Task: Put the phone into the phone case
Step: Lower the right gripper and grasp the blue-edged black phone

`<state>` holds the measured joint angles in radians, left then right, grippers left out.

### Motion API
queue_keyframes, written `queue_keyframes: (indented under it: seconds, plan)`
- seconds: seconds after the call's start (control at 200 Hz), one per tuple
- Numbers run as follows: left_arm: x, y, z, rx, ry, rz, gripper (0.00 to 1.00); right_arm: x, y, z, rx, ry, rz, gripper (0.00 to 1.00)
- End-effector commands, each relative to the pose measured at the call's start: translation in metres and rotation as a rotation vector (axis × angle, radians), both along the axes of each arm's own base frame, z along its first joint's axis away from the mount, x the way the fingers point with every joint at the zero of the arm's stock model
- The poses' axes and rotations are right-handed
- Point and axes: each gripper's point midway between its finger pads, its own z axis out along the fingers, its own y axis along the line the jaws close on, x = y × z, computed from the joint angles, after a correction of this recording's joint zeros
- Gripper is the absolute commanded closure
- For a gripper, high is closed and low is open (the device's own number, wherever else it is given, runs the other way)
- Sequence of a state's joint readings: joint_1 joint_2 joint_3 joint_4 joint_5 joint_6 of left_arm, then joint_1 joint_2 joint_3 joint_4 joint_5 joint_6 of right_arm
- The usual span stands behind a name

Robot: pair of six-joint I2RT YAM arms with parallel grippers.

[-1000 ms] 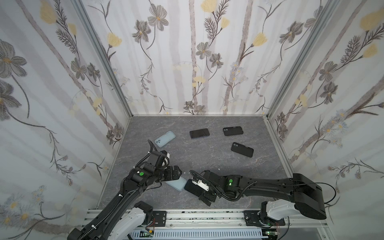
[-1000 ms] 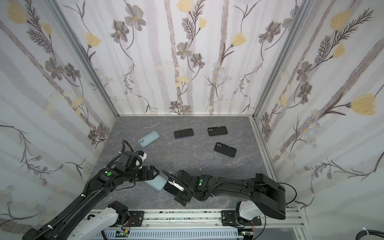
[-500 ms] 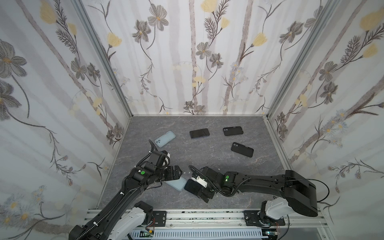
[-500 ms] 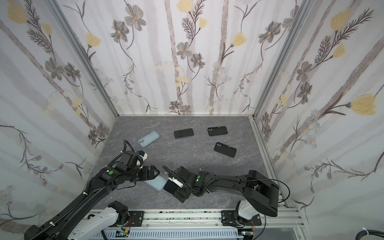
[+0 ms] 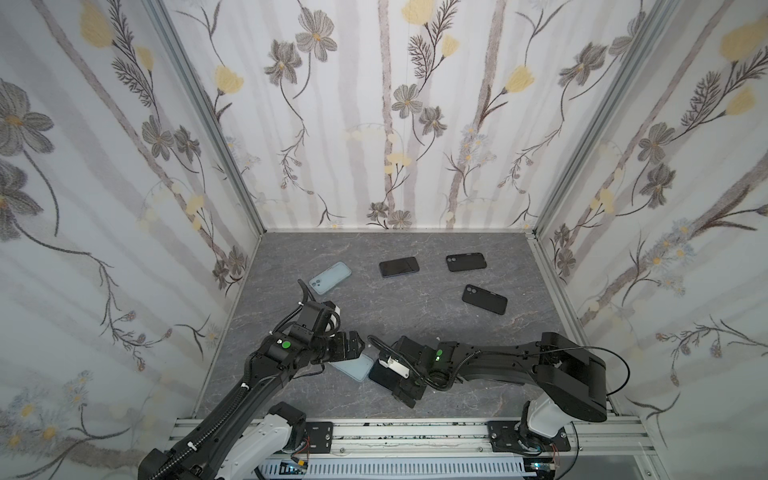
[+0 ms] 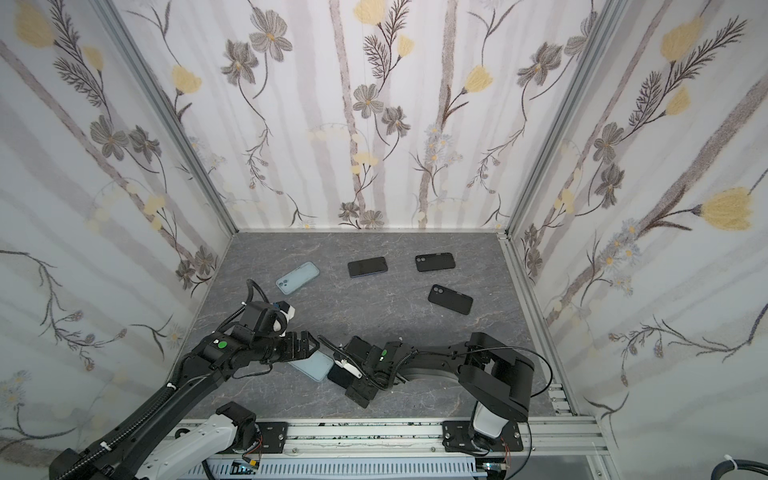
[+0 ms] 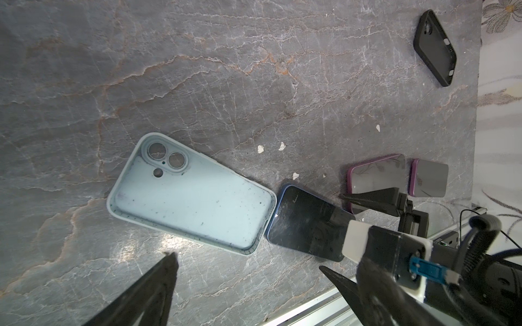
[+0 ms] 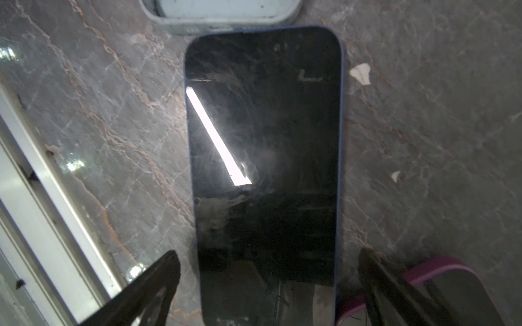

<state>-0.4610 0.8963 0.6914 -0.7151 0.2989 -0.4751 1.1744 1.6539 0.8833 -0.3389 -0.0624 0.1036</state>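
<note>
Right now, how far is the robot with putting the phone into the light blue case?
Done: the empty light blue case lies open side up, and the phone lies screen up at its end, not inside. In hand: nothing is gripped; the right gripper stands open astride the phone, the left gripper open near the case. Left: gripping the phone and pressing it into the case.

Phone case (image 7: 192, 194): pale blue, speckled with dirt, empty, open side up, flat on table (image 7: 254, 70), near middle. Phone (image 8: 265, 158): blue-edged, dark scratched screen up, flat, just right of case, end-on to its short rim, not inserted.
</note>
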Motion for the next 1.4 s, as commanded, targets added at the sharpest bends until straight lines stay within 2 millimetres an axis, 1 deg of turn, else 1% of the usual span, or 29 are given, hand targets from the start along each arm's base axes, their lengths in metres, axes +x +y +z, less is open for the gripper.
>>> queue_keyframes:
  seconds: [0.0, 0.21, 0.455, 0.609, 0.754, 0.864, 1.169, 1.394]
  plan:
    - [0.001, 0.002, -0.002, 0.009, 0.007, 0.013, 0.02, -0.005, -0.002, -0.005, -0.023, 0.028, 0.021, 0.05]
    - [0.001, 0.002, -0.005, 0.014, 0.018, 0.014, 0.01, -0.005, -0.005, -0.012, -0.073, 0.040, 0.027, 0.11]
    - [0.001, 0.003, -0.004, 0.017, 0.015, 0.019, 0.02, -0.004, -0.009, -0.017, -0.118, 0.040, 0.033, 0.24]
    - [0.001, 0.003, -0.005, 0.017, 0.016, 0.019, 0.01, -0.005, -0.012, -0.021, -0.147, 0.044, 0.042, 0.30]
    - [0.001, 0.003, -0.005, 0.018, 0.017, 0.017, 0.02, -0.002, -0.005, -0.014, -0.124, 0.034, 0.043, 0.36]
    - [0.001, 0.003, -0.004, 0.018, 0.013, 0.021, 0.02, 0.000, -0.001, -0.008, -0.106, 0.023, 0.042, 0.37]
    - [0.002, 0.004, -0.003, 0.020, 0.005, 0.025, 0.01, -0.001, 0.002, 0.001, -0.096, 0.031, 0.051, 0.38]
    - [0.004, 0.006, 0.003, 0.023, -0.018, 0.036, 0.01, 0.006, 0.014, 0.025, -0.016, -0.019, 0.048, 0.41]
